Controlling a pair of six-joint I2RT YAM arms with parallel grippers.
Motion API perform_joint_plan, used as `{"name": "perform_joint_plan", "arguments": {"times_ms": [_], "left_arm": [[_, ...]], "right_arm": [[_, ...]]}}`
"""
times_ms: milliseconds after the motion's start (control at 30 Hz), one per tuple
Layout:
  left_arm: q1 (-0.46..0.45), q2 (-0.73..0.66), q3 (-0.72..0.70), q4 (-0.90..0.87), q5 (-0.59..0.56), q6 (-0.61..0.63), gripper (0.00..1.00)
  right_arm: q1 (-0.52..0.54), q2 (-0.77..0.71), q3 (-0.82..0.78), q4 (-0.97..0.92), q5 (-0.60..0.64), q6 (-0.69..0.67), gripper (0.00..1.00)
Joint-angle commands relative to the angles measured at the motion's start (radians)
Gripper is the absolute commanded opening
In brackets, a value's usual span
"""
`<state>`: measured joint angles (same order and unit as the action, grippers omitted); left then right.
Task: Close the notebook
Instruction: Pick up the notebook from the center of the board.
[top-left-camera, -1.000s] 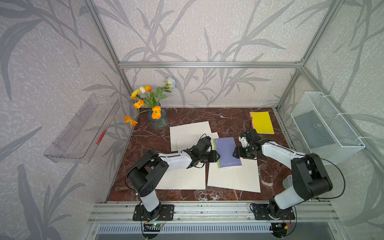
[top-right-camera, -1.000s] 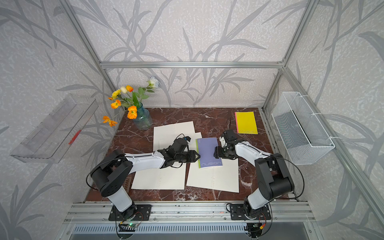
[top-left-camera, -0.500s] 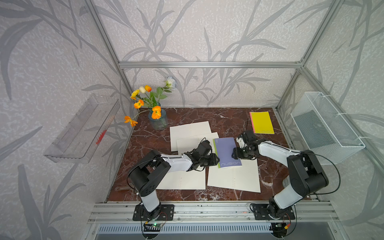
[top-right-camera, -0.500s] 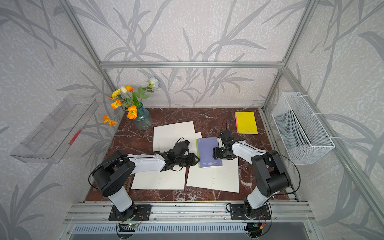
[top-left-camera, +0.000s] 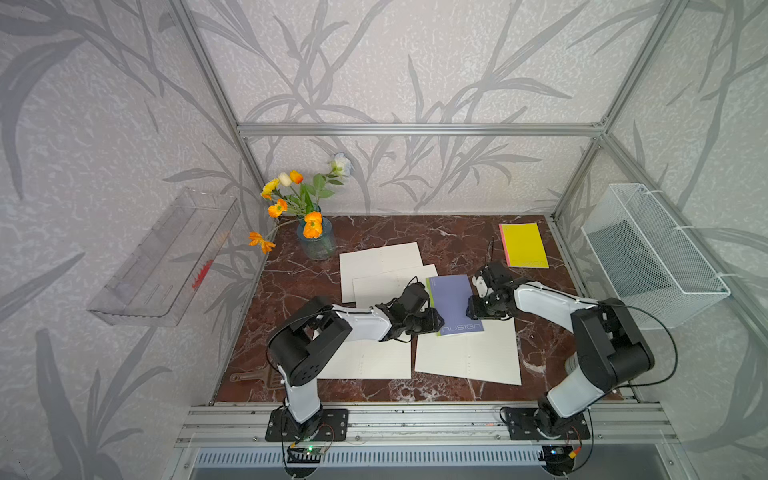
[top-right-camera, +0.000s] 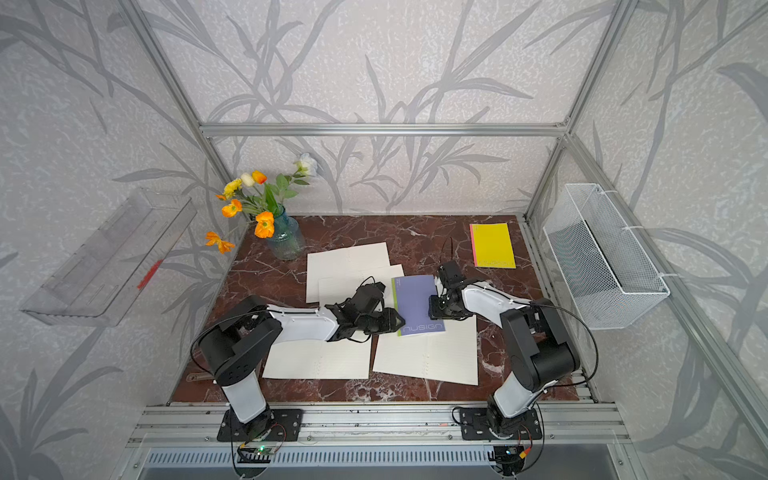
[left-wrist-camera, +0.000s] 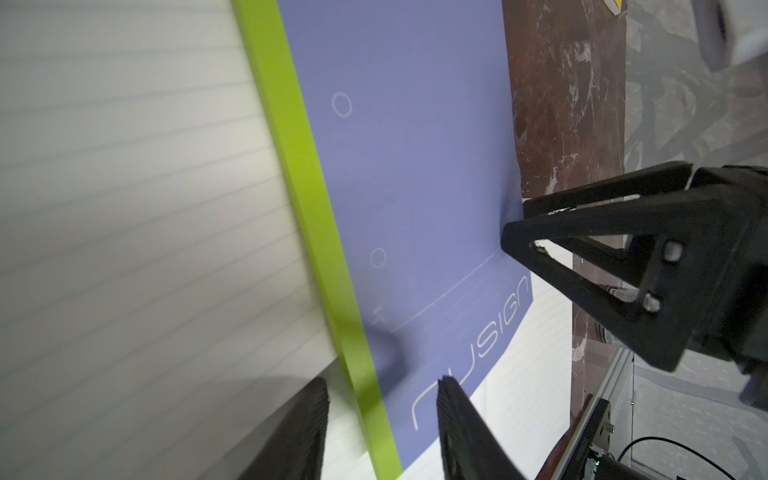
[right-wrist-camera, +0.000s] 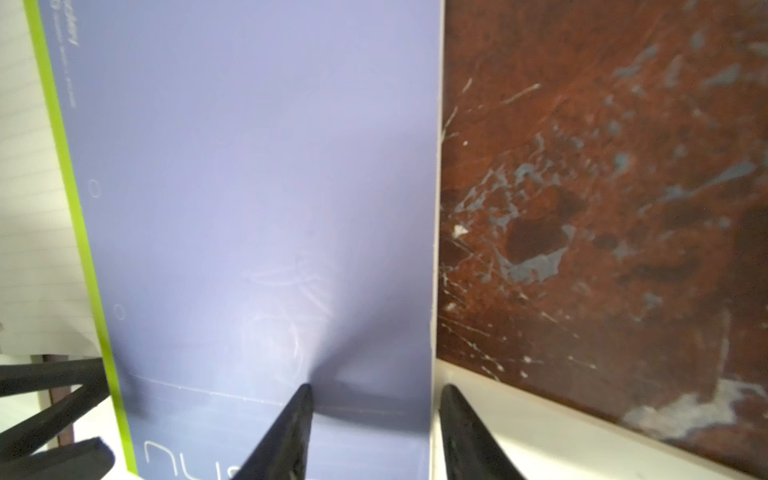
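Spotter: While your right pincer (right-wrist-camera: 374, 387) stands parted astride the free edge (right-wrist-camera: 434, 208) of the notebook (top-left-camera: 452, 299), one tip dents the purple cover (right-wrist-camera: 249, 187) and the other is over the loose sheet (top-left-camera: 469, 357) beside it. Clench here and you probably crease the cover or snag that sheet.

Operator: And the left?

Spotter: Your left pincer (left-wrist-camera: 384, 382) is parted too, straddling the green spine (left-wrist-camera: 307, 208) and clamping nothing. Counting the back wall as twelve, the notebook lies shut, cover up, just toward three o'clock from the middle of the table (top-left-camera: 540, 345). It rests on slick paper, so a sideways drag likely slides it, and a lift could reopen it.

Operator: Where do I back out?

Spotter: Right arm toward three, over bare marble. The yellow notebook (top-left-camera: 523, 245) sits well apart at one. Left arm toward nine. The vase (top-left-camera: 316, 245) is far off at ten.
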<state>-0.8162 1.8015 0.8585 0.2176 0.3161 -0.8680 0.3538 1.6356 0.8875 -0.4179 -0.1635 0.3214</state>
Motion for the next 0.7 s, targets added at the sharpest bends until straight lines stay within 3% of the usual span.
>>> {"name": "perform_joint_plan", "arguments": {"times_ms": [0, 367, 667], "left_arm": [[-0.008, 0.025, 0.022, -0.014, 0.012, -0.003, 0.45], [-0.009, 0.023, 0.049, -0.017, 0.023, 0.011, 0.45], [-0.008, -0.030, 0.062, -0.050, 0.006, 0.037, 0.44]], "right_arm": [[0.010, 0.013, 0.021, -0.006, 0.014, 0.001, 0.45], [0.017, 0.029, 0.025, -0.007, 0.022, 0.001, 0.30], [0.022, 0.037, 0.025, -0.010, 0.033, 0.007, 0.27]]}}
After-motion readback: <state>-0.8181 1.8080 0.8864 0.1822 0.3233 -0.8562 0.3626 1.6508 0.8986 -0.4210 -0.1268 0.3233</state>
